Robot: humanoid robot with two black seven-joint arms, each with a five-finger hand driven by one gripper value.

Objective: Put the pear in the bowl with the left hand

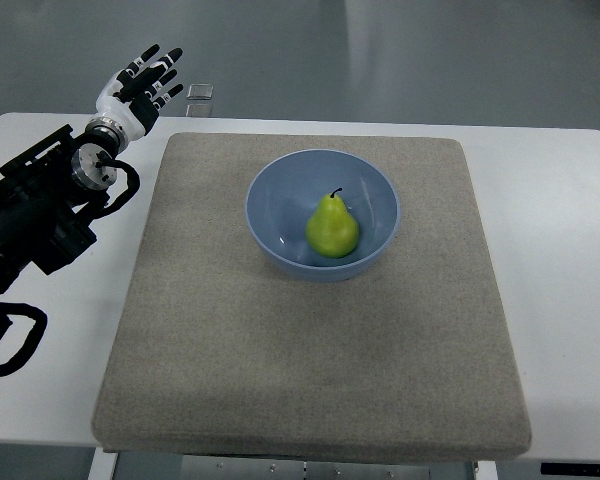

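Note:
A green pear with a dark stem stands upright inside the blue bowl, toward its near right side. The bowl rests on a grey felt mat. My left hand is at the far left, over the table's back edge, well away from the bowl. Its black and white fingers are spread and hold nothing. The left arm runs in from the left edge.
The mat lies on a white table. A small clear square object sits on the floor just beyond the table's back edge, right of my left hand. Grey floor shows behind.

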